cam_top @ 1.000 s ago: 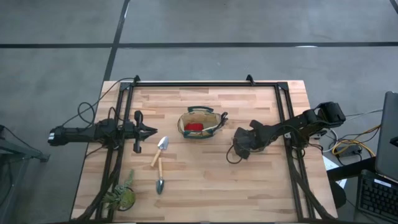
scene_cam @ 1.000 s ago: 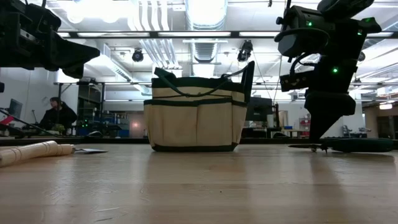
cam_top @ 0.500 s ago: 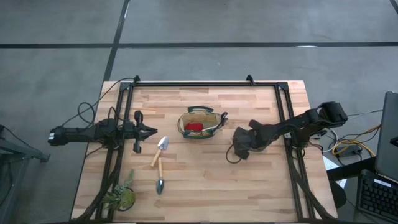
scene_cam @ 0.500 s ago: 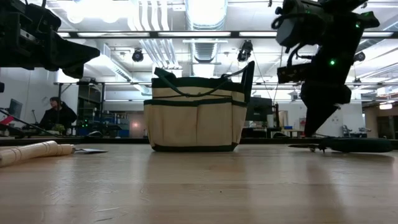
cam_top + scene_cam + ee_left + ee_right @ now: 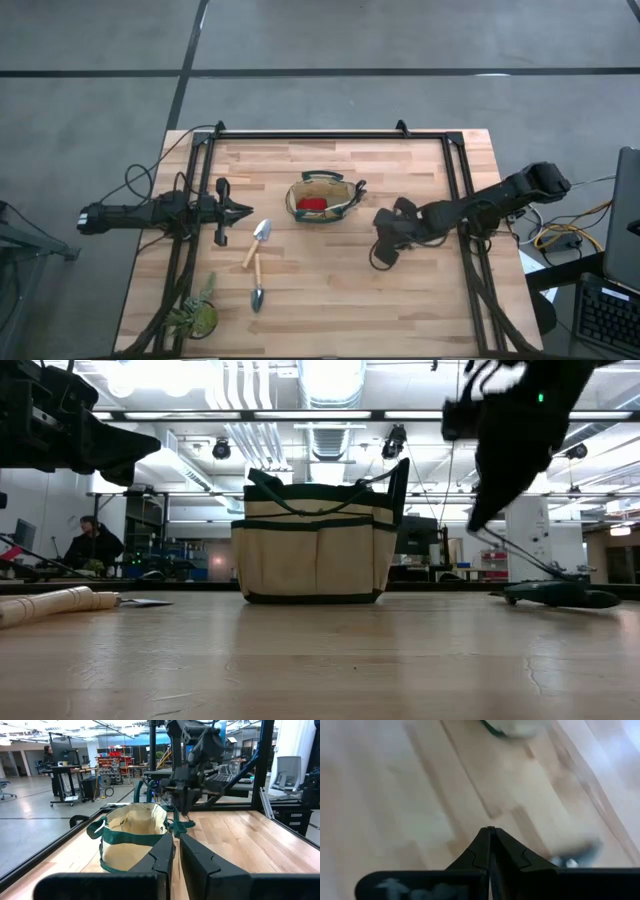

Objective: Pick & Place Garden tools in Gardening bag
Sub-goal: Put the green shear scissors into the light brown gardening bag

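Since the earlier frames the right arm has swung its hand (image 5: 381,255) away from the gardening bag (image 5: 320,198) toward the near side of the tabletop (image 5: 420,300), and it has also risen; the left arm and both trowels lie as they did.

The bag stands upright mid-tabletop with a red item (image 5: 311,204) inside. Two trowels (image 5: 258,243) lie end to end near its left, and the left hand (image 5: 240,211) waits beside them; its fingers stand nearly together with a thin gap, holding nothing that can be seen. The right hand's fingers are pressed together.

A dark pruning shear (image 5: 560,595) rests on the tabletop at the right of the low view, with a thin dark line running from it up to the right hand. This looks like a pickup of the shear. To do it well, the hand should lift straight until the tool hangs clear, carry it level above the bag's dark rim, and let go only once over the opening, clear of the loop handles.

Whether the closed fingers truly grip the shear cannot be told: from above it hides beneath the hand, the right wrist view is smeared by motion, and the thin line may be a handle or a strap. A second shear is not visible.
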